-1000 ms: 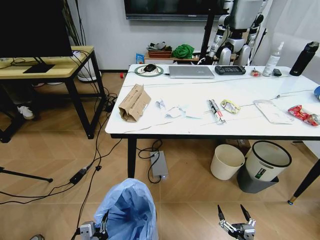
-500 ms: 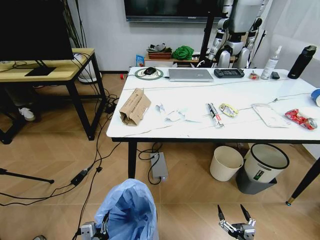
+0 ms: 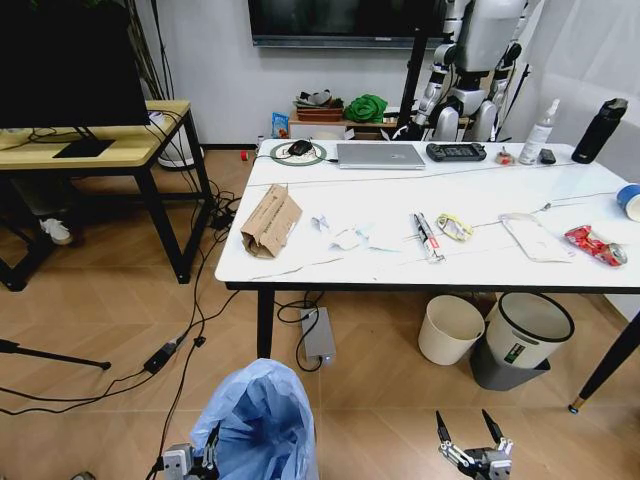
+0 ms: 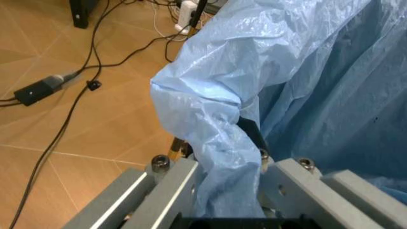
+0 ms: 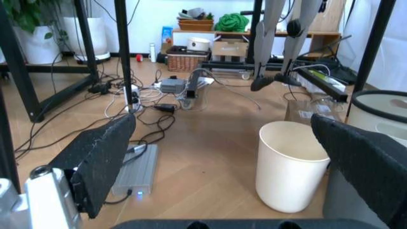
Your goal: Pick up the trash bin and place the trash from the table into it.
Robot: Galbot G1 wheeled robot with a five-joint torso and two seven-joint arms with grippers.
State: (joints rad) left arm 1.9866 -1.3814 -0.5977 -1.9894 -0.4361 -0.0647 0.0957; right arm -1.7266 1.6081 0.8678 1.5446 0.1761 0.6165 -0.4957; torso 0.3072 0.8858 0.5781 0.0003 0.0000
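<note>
with the left gripper point(image 3: 190, 462) clamped on the bag rim of the trash bin point(image 3: 255, 420), low and short of the table point(image 3: 400, 270), and the right gripper point(image 3: 470, 445) spread empty, keep the bin upright and steady beneath the trash point(image 3: 268, 220).

Head camera high, looking forward and down over the table point(image 3: 500, 262), left wrist camera close against the blue bag point(image 4: 305, 81), right wrist camera low, facing under the table, sharing the cream round bin point(image 5: 291, 164) with the head view
</note>
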